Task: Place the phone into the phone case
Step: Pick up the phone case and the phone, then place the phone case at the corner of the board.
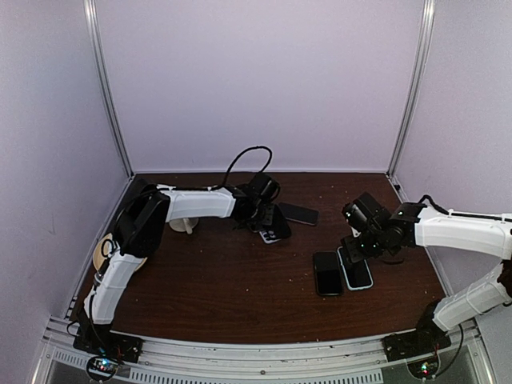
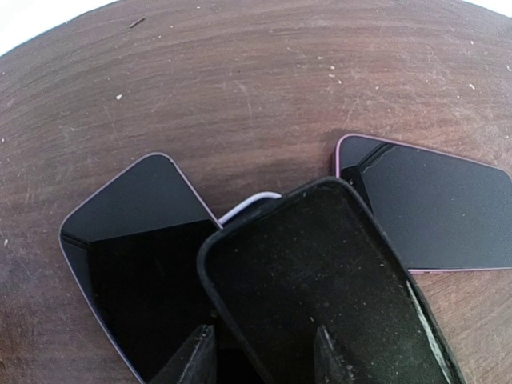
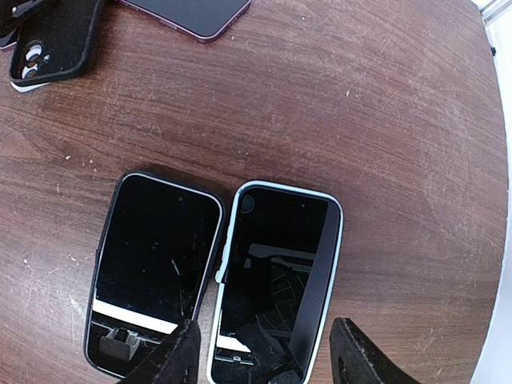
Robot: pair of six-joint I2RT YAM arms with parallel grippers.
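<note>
At the far middle of the table [image 1: 240, 296], the left claw [image 2: 260, 360] is down on the black case [image 2: 328, 280]. The step in hand looks like taking hold of the case, with the fitting not yet begun. The case seems to lie hollow side up (its dusty face and raised lip suggest so). It overlaps a bare phone [image 2: 132, 260] on one side, and a second phone [image 2: 436, 208] lies just beside its other side. A white edge [image 2: 250, 204] peeks from under its top end.

The left claw stands about half spread. One finger [image 2: 192, 360] sits outside the case's long wall and the other over its inner face, with the wall between them. A gap shows, so it straddles rather than pinches; whether either pad touches, I cannot tell.

The next move, I judge, calls for pinching that wall firmly and drawing the case clear of the phones onto bare wood. There a phone can be pressed in square. A skewed grip could drag the overlapped phone along.

Over at the right, the right claw [image 3: 264, 360] hangs spread wide above the near end of a pale-cased phone [image 3: 276, 272]. That phone lies touching a dark-cased phone [image 3: 156, 264]. The right claw holds nothing.
</note>
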